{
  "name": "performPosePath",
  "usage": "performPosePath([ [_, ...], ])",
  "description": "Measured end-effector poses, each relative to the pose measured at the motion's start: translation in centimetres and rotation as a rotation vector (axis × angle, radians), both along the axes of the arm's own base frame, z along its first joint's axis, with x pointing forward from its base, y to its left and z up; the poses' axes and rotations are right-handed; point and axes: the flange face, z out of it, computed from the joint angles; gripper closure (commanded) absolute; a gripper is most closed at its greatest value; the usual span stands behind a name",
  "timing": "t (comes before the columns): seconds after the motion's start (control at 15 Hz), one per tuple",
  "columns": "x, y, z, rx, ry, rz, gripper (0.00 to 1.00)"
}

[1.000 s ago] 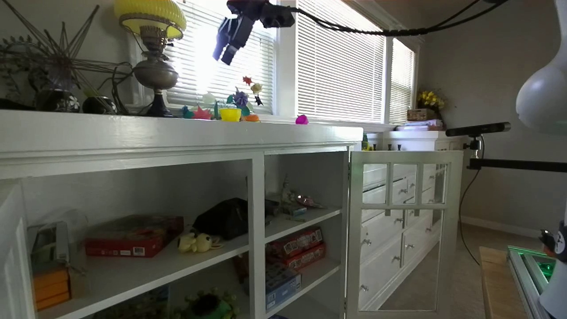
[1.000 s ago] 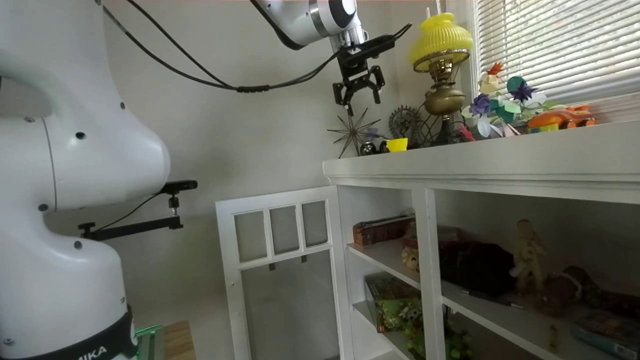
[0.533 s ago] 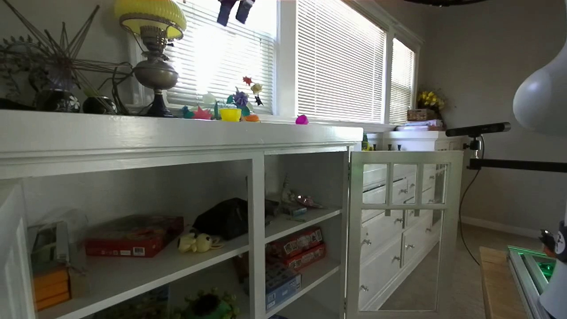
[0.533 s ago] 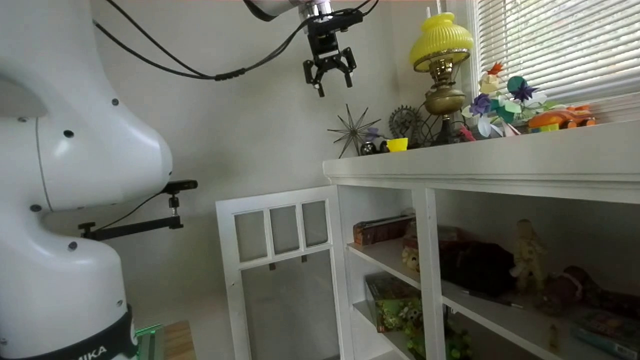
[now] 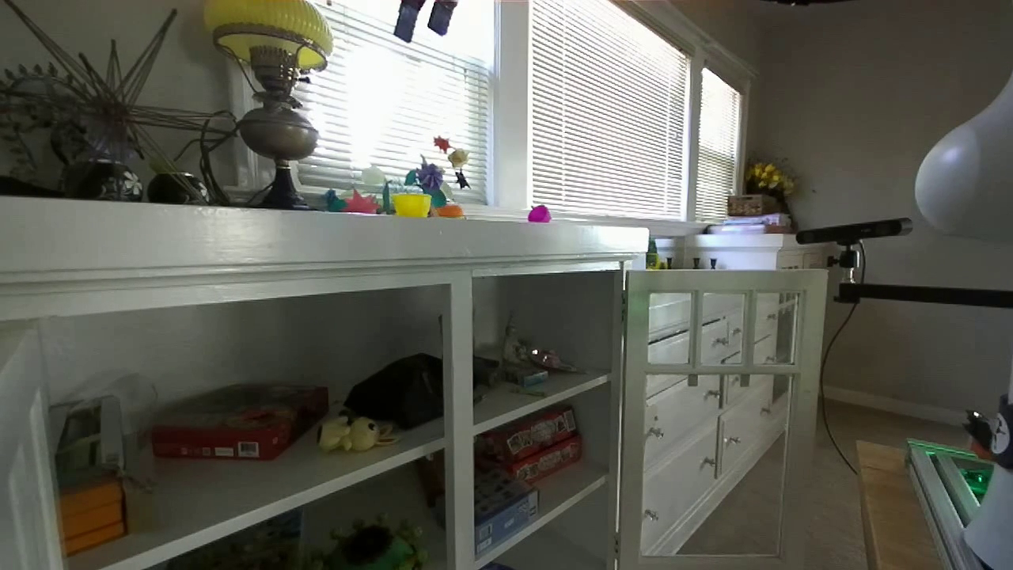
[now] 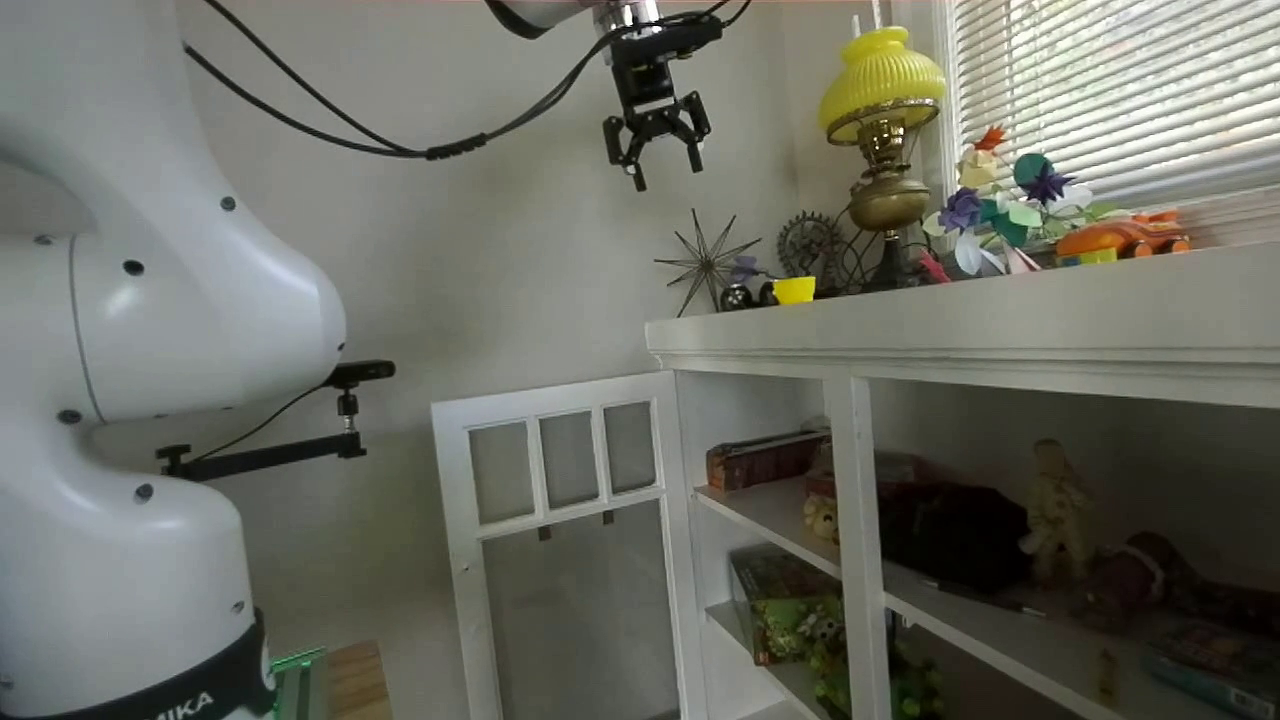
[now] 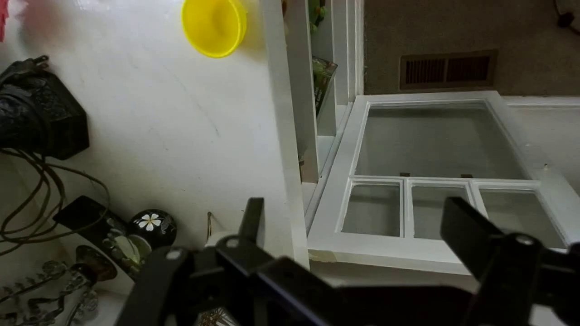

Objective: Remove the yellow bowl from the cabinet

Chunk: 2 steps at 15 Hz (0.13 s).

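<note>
The small yellow bowl sits upright on the flat white top of the cabinet. In an exterior view the bowl shows near the end of the cabinet top, in front of the lamp. In the wrist view the bowl is at the top edge, close to the front edge of the cabinet top. My gripper is open, with nothing between its fingers, above the bowl and apart from it. Its fingertips also show at the top of an exterior view and in the wrist view.
A lamp with a yellow shade, a spiky ornament, a black pot and paper flowers stand on the cabinet top. A glass-paned door stands open at its end. Shelves below hold boxes and toys.
My gripper has risen and moved away from the bowl, up and to the left in an exterior view, and turned more upright. In the last half second it barely moved. The bowl has not moved.
</note>
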Motion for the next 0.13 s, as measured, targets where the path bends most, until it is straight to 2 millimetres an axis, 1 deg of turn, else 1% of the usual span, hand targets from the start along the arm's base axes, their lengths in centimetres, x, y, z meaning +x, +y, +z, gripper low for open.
performPosePath([
  [0.13, 0.00, 0.00, 0.00, 0.000, 0.000, 0.000, 0.00],
])
